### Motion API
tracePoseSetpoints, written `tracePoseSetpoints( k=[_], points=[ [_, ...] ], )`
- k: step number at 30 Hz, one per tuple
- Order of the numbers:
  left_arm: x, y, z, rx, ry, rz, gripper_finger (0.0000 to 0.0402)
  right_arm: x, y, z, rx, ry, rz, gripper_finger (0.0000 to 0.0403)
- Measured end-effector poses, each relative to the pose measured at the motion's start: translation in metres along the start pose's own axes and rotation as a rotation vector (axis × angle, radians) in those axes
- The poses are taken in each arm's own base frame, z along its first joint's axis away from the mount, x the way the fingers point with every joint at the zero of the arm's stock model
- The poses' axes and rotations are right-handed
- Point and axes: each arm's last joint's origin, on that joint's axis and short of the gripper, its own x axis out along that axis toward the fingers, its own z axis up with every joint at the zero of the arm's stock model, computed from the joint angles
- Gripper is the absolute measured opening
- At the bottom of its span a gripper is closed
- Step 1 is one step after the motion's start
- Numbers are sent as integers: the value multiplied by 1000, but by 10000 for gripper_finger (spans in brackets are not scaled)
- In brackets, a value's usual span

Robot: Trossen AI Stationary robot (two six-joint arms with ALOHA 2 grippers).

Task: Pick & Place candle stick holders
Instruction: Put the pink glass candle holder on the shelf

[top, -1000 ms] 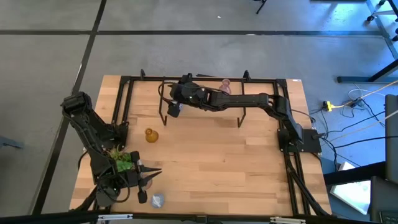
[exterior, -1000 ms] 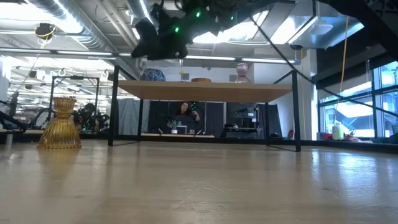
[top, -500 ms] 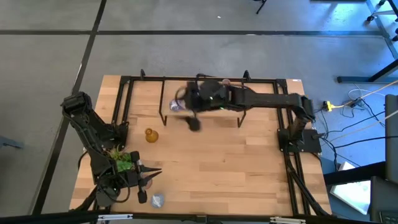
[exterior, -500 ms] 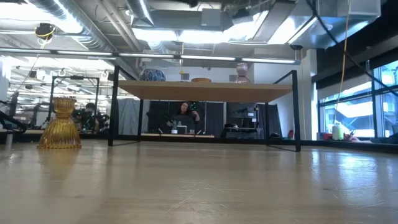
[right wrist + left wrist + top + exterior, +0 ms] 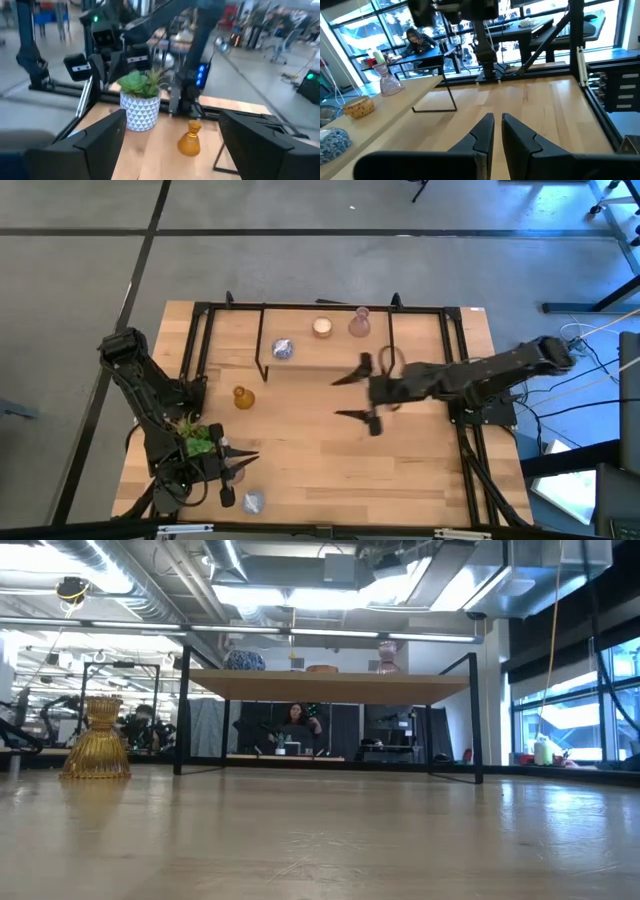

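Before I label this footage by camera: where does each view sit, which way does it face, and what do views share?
High view: overhead, straight down; both arms, open right gripper, shut left gripper.
Low view: tabletop height, level toward the raised wooden shelf; no arm shows.
Left wrist view: along shut fingers across the table.
Right wrist view: between spread fingers toward the green succulent in a white patterned pot.
Shared: the amber ribbed glass holder shows in high, low and right wrist views.

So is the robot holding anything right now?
No. The right gripper is open over bare wooden table; the left gripper is shut on nothing.
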Motion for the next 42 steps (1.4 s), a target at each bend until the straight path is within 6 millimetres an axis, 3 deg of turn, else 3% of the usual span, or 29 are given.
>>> tracePoseSetpoints(
  k=[3, 8, 15, 22, 29, 42],
  points=[
    [-1, 3, 3, 20, -9, 26, 31, -22, -1, -30, 20, -57, -7, 321],
    [-4, 23, 24, -66, -27, 44, 31, -34, 3, -61, 59, -86, 5, 321],
    [7, 60, 50, -252, -38, 105, 31, -38, 22, -62, 37, -78, 67, 321],
    [38, 86, 39, -309, 117, 10, 31, -42, 35, -62, 18, -73, 11, 321],
    [58, 89, 23, -269, 310, -126, 31, -41, 36, -66, 42, -29, 10, 321],
    [61, 83, 19, -287, 459, -388, 31, -43, 42, -70, 47, 13, 35, 321]
  ],
)
